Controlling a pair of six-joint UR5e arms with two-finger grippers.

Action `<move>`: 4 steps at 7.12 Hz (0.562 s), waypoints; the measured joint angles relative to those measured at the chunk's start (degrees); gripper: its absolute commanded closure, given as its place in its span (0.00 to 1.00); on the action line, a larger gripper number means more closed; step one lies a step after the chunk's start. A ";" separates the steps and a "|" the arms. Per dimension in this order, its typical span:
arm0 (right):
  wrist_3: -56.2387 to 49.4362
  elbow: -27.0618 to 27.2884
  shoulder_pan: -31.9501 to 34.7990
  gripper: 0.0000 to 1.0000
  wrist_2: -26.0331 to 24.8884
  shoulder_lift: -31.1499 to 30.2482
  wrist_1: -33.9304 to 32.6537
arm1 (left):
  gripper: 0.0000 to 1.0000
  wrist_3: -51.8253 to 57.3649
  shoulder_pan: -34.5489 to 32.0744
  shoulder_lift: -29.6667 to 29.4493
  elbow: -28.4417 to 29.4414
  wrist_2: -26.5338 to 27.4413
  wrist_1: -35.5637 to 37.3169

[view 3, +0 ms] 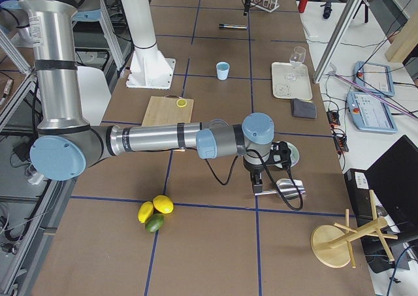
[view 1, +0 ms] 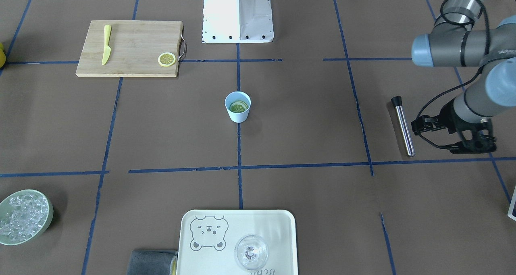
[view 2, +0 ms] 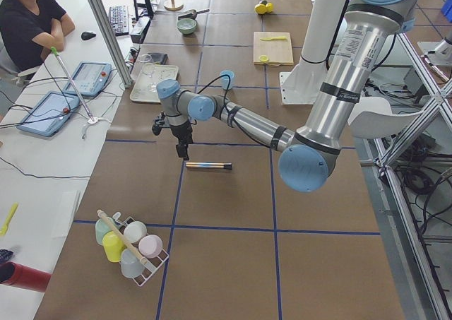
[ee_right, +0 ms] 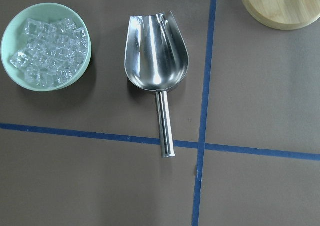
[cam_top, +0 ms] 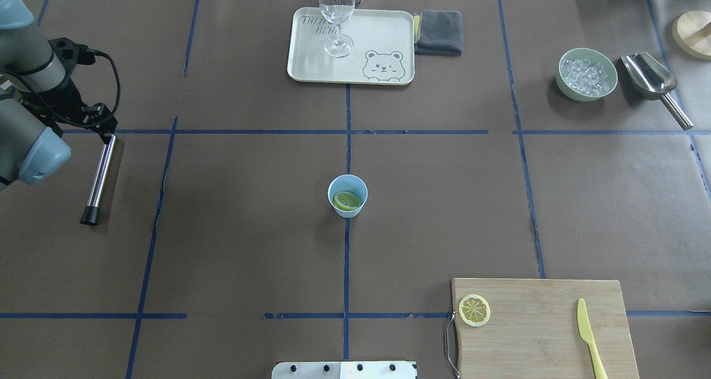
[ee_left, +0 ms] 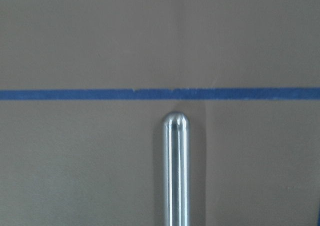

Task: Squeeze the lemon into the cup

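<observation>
Cup [cam_top: 348,183]: upright at bench [cam_top: 244,229] centre with a lime [cam_top: 347,200] slice inside; a second slice [cam_top: 474,310] lies on the board [cam_top: 533,334] at the cup's 5 o'clock. Left gripper [cam_top: 105,128]: over one end of the rod [cam_top: 100,176], 10 o'clock, open. Right gripper [view 3: 258,186]: above the scoop [ee_right: 156,51] beside the ice bowl [cam_top: 587,95], 2 o'clock, opening cannot be told.

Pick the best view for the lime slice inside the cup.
Overhead exterior: the lime slice shows clearest, lying inside the cup. Front-facing shows it too, but dimmer. Side views show only the cup's outside; wrist views miss it.
</observation>
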 measured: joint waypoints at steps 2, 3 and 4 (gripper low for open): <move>0.00 -0.39 -0.35 0.00 -0.03 -0.40 -0.17 | 0.00 11.60 -9.69 0.01 -1.51 -0.22 -0.12; 0.00 -0.53 -0.43 0.00 -0.01 -0.52 -0.28 | 0.00 16.54 -13.82 0.66 -1.68 -0.49 -0.15; 0.00 -0.63 -0.46 0.00 0.07 -0.57 -0.38 | 0.00 21.23 -16.85 3.14 -1.55 -1.98 -0.65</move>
